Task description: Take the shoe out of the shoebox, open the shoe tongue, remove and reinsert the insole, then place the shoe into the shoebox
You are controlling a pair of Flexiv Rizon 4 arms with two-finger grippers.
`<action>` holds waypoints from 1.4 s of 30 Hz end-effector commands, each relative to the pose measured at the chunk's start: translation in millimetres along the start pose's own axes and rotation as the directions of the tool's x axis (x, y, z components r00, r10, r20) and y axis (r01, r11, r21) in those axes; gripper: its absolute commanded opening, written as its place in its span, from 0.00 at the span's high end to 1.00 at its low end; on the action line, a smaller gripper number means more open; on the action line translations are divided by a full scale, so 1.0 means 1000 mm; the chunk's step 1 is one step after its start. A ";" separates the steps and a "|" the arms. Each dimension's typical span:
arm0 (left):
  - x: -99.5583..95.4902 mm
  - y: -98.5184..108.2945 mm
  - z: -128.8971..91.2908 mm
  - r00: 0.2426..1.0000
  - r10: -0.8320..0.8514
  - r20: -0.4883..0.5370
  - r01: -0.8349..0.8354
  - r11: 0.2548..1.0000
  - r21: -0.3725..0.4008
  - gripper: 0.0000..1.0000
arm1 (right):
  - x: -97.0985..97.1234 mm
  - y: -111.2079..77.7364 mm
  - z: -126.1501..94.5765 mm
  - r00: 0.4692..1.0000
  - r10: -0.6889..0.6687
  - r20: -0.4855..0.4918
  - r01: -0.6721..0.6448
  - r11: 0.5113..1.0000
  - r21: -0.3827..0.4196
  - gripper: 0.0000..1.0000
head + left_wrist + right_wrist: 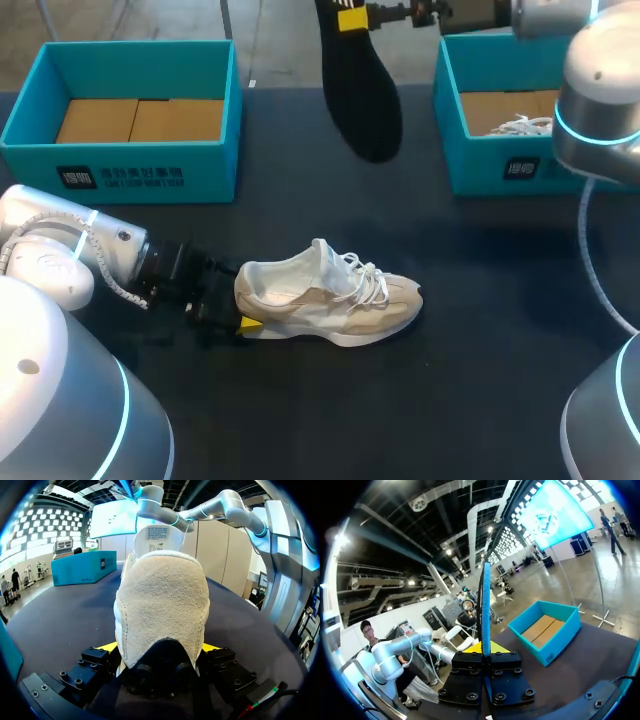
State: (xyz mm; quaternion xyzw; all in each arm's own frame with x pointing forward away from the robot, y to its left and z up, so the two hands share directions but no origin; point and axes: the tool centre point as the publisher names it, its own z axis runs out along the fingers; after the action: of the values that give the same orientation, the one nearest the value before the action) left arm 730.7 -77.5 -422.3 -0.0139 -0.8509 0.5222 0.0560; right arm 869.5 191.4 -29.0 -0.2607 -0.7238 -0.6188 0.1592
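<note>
Shoe (330,295) is lying on its sole on the dark surface (300,420) in the head view. Its heel is sitting between the fingers of my left gripper (245,322), with the toe pointing away from it. My right gripper (352,18) is holding the black insole (365,100) above the surface, and the insole is hanging down from its fingers. The right shoebox (480,170) is just beside that gripper and the left shoebox (130,175) is well apart from it.

In the left wrist view, I am seeing the left gripper (160,652) clamped on the shoe's (162,595) suede heel, a yellow tip pressing on each side.

In the right wrist view, the right gripper (485,650) is pinching the insole (485,600) edge-on between its fingers. The left shoebox (547,635) is sitting ahead of it, off to one side.
</note>
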 end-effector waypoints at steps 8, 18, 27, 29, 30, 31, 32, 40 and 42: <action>0.000 0.001 0.001 1.000 0.000 0.000 0.000 1.000 -0.001 1.00 | 0.011 -0.008 -0.012 1.000 -0.019 -0.008 0.018 0.998 -0.054 1.00; 0.000 0.001 0.001 1.000 0.000 0.000 0.000 1.000 -0.001 1.00 | 0.011 -0.008 -0.012 1.000 -0.019 -0.008 0.018 0.998 -0.054 1.00; 0.000 0.001 0.001 1.000 0.000 0.000 0.000 1.000 -0.001 1.00 | 0.011 -0.007 -0.022 1.000 -0.010 0.000 0.010 0.999 -0.041 1.00; 0.000 0.001 0.001 1.000 0.000 0.000 0.000 1.000 -0.001 1.00 | 0.011 -0.005 -0.030 1.000 0.009 -0.007 -0.009 0.999 -0.044 1.00; 0.000 0.001 0.001 1.000 0.000 0.000 0.000 1.000 -0.001 1.00 | 0.012 -0.003 -0.034 1.000 0.008 -0.003 -0.008 0.999 -0.034 1.00; 0.000 0.001 0.001 1.000 0.000 0.000 0.000 1.000 -0.001 1.00 | 0.013 -0.001 -0.039 1.000 0.002 -0.002 -0.002 1.000 -0.023 1.00; 0.000 0.001 0.001 1.000 0.000 0.000 0.000 1.000 -0.001 1.00 | 0.014 0.001 -0.043 1.000 -0.004 -0.003 0.004 1.000 -0.010 1.00; 0.000 0.001 0.001 1.000 0.000 0.000 0.000 1.000 -0.001 1.00 | 0.030 0.006 -0.069 0.999 0.030 -0.010 -0.030 0.999 0.016 1.00; 0.000 0.001 0.001 1.000 0.000 0.000 0.000 1.000 -0.001 1.00 | 0.035 0.006 -0.075 0.999 0.053 0.002 -0.053 0.998 0.017 1.00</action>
State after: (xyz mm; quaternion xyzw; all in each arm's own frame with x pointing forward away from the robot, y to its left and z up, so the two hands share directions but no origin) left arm 730.7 -77.5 -422.3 -0.0139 -0.8509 0.5221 0.0559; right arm 847.2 133.9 3.0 -0.2698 -0.7194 -0.6137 0.1817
